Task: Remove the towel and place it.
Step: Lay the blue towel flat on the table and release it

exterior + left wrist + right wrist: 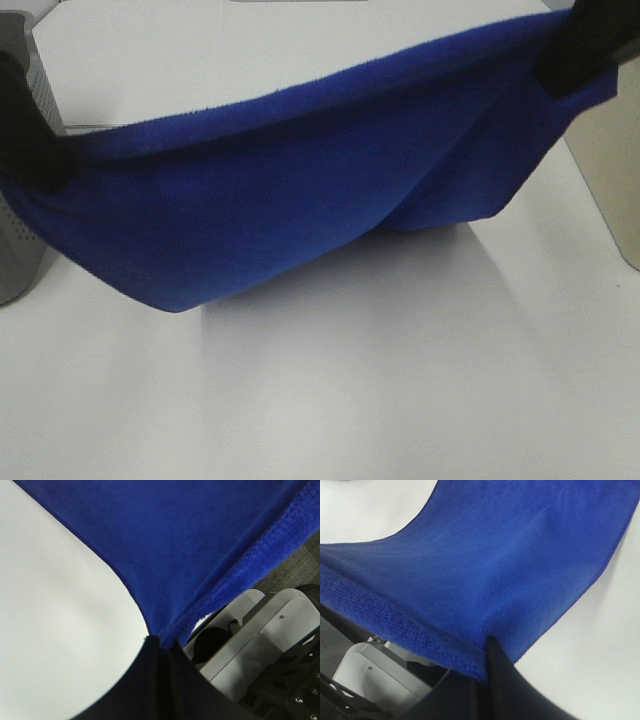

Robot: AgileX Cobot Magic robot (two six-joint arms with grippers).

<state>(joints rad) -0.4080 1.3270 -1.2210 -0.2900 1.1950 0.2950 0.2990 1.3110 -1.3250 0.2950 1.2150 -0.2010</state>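
Note:
The deep blue towel [300,190] hangs stretched in the air above the white table [380,380], sagging in the middle. My left gripper [35,150] is shut on its left corner and my right gripper [580,55] is shut on its right corner, higher up. In the left wrist view the towel [190,545] runs out from the closed gripper [159,642]. In the right wrist view the towel [500,560] is pinched at its edge by the gripper [487,647]. No white tag shows.
A grey perforated container [20,240] stands at the left edge of the table. A beige panel [615,180] stands at the right edge. White and black robot base parts [260,645] show beyond the table edge in the wrist views.

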